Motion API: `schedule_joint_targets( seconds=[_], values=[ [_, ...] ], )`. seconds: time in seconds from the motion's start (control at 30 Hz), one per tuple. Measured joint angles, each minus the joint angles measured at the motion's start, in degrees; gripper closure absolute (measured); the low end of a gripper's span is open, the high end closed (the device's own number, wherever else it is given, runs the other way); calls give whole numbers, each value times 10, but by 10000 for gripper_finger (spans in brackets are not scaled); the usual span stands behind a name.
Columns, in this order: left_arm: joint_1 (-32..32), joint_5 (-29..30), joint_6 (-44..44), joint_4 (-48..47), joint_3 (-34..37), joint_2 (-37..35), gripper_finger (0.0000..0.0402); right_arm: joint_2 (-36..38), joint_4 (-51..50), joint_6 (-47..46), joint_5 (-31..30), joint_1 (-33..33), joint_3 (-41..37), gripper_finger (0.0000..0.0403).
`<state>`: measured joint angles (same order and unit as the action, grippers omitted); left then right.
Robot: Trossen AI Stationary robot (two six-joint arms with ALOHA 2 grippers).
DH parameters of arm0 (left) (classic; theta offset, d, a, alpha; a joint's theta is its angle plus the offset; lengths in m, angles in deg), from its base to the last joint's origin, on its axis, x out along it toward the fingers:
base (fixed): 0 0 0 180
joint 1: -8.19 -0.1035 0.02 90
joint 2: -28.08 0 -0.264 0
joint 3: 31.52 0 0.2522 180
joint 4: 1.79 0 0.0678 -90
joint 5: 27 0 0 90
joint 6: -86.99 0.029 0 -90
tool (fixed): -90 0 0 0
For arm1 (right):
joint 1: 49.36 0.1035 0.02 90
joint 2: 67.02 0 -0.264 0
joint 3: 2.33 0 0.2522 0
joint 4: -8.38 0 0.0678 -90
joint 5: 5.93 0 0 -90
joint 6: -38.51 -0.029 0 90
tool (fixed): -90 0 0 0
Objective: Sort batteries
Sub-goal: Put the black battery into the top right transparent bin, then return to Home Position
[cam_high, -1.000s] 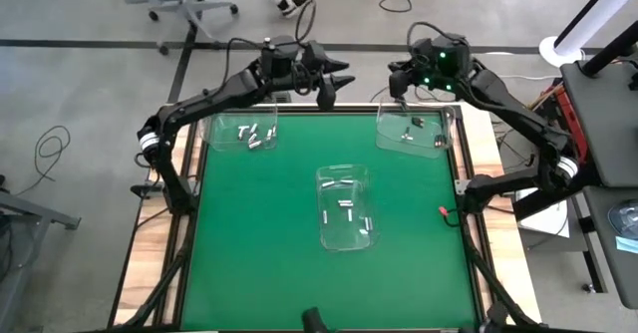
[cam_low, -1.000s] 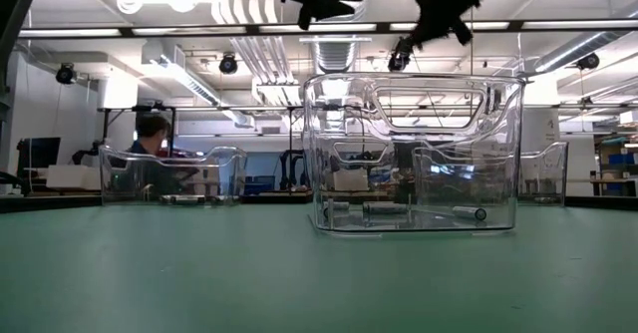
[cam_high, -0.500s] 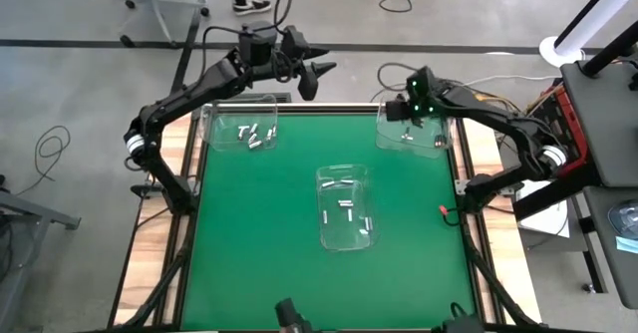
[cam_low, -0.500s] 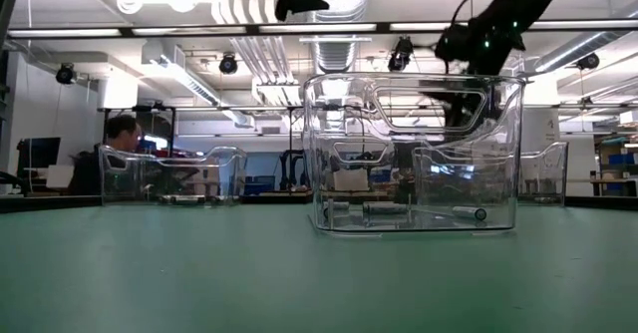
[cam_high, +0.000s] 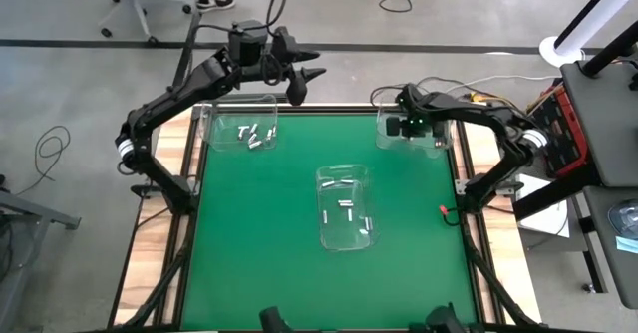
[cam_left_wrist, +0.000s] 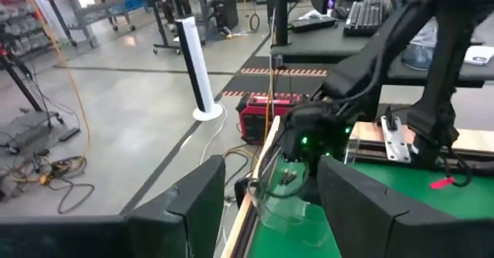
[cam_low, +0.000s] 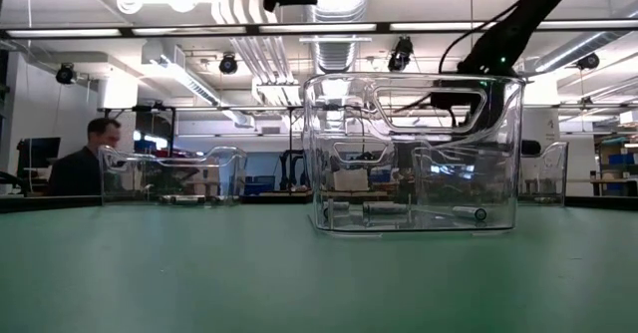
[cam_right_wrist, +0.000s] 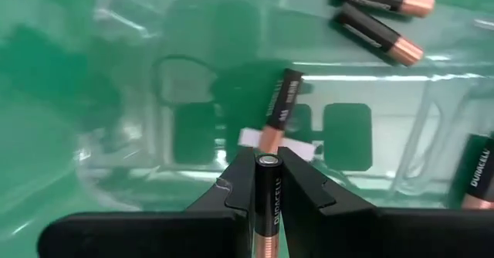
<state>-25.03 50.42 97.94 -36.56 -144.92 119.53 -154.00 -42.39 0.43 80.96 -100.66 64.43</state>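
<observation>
Since the earlier frame, the right gripper (cam_high: 403, 126) has descended into the far right bin (cam_high: 441, 144), and the left gripper (cam_high: 299, 82) has moved slightly left beyond the table's far edge.

High view: batteries (cam_high: 253, 135) lie in the far left bin (cam_high: 216, 140) at mixed angles; those in the centre bin (cam_high: 344, 235) lie some crosswise, some lengthwise.

Low view: centre-bin batteries (cam_low: 387, 211) lie flat, long axes horizontal. A person (cam_low: 88, 161) sits behind the table.

Left wrist view: left fingers (cam_left_wrist: 202, 203) stand spread, empty.

Right wrist view: fingers (cam_right_wrist: 308, 197) are pressed against one held battery (cam_right_wrist: 266, 204), its long axis in line with them, above a loose battery (cam_right_wrist: 279, 110) on the bin floor.
</observation>
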Motion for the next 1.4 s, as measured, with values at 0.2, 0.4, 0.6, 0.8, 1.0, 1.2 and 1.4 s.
schedule_joint_targets(
  seconds=[0.2, 0.4, 0.6, 0.8, 1.0, 1.2, 1.4],
  values=[
    [0, 0, 6, -29, 0, -36, 215, -43, 0, -15, -44, -1, 2, 371],
    [2, 1, -4, -87, 0, -86, 215, -80, 5, -4, -49, -1, 4, 366],
    [9, 2, -6, -137, 0, -134, 215, -95, 4, -1, -47, -1, 3, 343],
    [44, 2, -16, -142, 31, -192, 215, -95, 5, 13, -46, -1, 2, 338],
    [100, 1, -73, -71, 119, -266, 215, -83, 5, 15, -53, -1, 2, 339],
    [173, 0, -164, -40, 205, -332, 215, -10, -35, 16, -56, 3, 5, 299],
    [240, 2, -273, -40, 286, -399, 215, 126, -23, 17, -102, 39, 20, 243]
  ],
)
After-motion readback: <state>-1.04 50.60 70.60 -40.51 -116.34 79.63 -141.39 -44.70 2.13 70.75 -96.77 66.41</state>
